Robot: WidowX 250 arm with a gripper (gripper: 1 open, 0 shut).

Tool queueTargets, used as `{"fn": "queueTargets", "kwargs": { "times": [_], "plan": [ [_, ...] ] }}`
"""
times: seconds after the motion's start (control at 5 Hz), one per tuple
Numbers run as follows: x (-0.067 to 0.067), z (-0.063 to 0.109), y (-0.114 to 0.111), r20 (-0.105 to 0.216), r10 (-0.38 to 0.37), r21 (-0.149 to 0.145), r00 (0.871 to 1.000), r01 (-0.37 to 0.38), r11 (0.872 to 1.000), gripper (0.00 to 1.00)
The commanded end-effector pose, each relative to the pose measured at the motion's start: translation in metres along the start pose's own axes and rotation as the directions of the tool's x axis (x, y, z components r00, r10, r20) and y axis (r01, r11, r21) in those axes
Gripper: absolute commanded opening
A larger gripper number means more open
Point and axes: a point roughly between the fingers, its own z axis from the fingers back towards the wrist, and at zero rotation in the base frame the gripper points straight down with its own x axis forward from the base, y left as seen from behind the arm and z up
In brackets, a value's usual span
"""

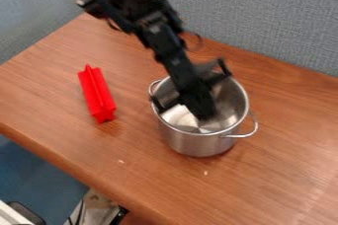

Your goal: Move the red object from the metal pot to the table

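The red object (94,93), a long ridged bright red bar, lies on the table (53,66) to the left of the metal pot (211,135), about a hand's width from it. The shiny pot stands upright near the table's middle, one loop handle at its front right. My gripper (199,107) reaches steeply down into the pot from the upper left, its dark fingers apart near the inner wall. I see nothing red inside the pot. Whether the fingers pinch the pot's wall is hidden.
The wood-grain tabletop runs to a rounded front edge at the lower left and bottom. A grey-blue wall stands behind the table. My black arm (132,12) crosses the table's back left corner above the surface.
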Motion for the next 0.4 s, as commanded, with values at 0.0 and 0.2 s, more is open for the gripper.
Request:
{"fn": "queueTargets", "kwargs": {
  "times": [0.0, 0.2],
  "plan": [
    [0.034, 0.039, 0.010, 0.078, 0.041, -0.034, 0.996, -0.038, 0.999, 0.00],
    [0.068, 0.069, 0.033, 0.137, 0.113, -0.043, 0.984, -0.108, 0.993, 1.00]
  ]
}}
